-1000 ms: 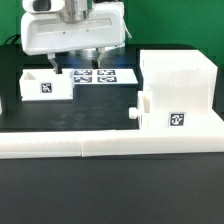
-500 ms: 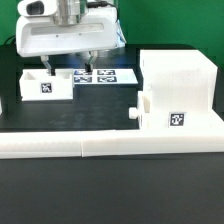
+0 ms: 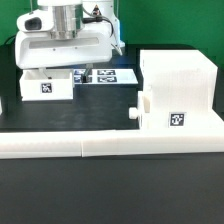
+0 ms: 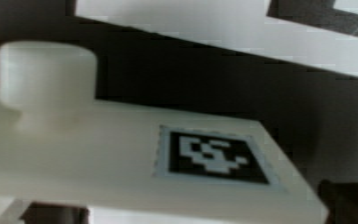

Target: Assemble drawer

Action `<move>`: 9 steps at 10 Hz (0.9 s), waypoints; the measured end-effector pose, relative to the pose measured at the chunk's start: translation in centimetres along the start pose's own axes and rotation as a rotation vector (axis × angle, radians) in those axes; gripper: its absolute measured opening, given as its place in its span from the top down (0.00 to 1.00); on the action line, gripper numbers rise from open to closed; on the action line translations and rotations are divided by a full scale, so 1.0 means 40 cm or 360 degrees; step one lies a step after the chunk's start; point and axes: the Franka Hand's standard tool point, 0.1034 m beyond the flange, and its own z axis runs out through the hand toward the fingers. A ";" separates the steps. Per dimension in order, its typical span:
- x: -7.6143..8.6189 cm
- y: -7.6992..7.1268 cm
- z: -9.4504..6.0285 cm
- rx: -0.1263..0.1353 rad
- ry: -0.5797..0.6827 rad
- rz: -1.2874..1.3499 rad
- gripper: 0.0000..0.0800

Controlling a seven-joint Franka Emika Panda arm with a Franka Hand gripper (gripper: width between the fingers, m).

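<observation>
- The gripper (image 3: 68, 69) hangs low over the table (image 3: 110, 106). Its two fingers stand wide apart and hold nothing that can be seen.
- The broad white hand body sits above both fingers in the exterior view. The right finger shows under it down to its dark pad, but it cannot be told whether a pad touches anything.
- Directly below the gripper sits the small tray (image 3: 60, 88) of the drawer, open side up. Its front wall carries a black-and-white square tag (image 3: 44, 87), and the pattern is too small to read.
- The wrist view shows this small tray (image 4: 87, 150) very close and blurred. A rounded knob (image 4: 46, 75) stands up from it, with a square tag (image 4: 211, 155) of coarse black blocks on white just beside.
- Dark smears at the edge of the wrist view are too blurred to name.
- Just behind the gripper, toward the exterior view's right, lies the marker board (image 3: 105, 75). Several square tags show on it, and the hand body partly covers it.
- Well apart from the gripper, toward the exterior view's right, stands the housing (image 3: 185, 75), a large white box.
- In front of the housing is the second tray (image 3: 160, 112). Its knob (image 3: 134, 114) points toward the gripper's side, and a tag (image 3: 177, 120) sits on its front.
- Nearer the camera than the gripper, the border rail (image 3: 110, 145) runs across the whole table.
- A white object at the exterior view's left edge is cut off and cannot be identified.
</observation>
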 end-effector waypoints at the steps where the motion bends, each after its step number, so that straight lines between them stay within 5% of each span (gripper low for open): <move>1: 0.002 -0.005 0.002 0.0000 0.0001 -0.0007 0.19; 2: 0.002 -0.007 0.003 0.0001 0.0001 -0.0010 0.19; 4: 0.003 -0.008 0.003 0.0001 0.0001 -0.0017 0.52; 5: 0.003 -0.008 0.002 0.0001 0.0001 -0.0019 0.52; 7: 0.004 -0.008 0.003 0.0001 0.0001 -0.0022 0.90; 9: 0.004 -0.008 0.003 0.0001 0.0001 -0.0025 0.95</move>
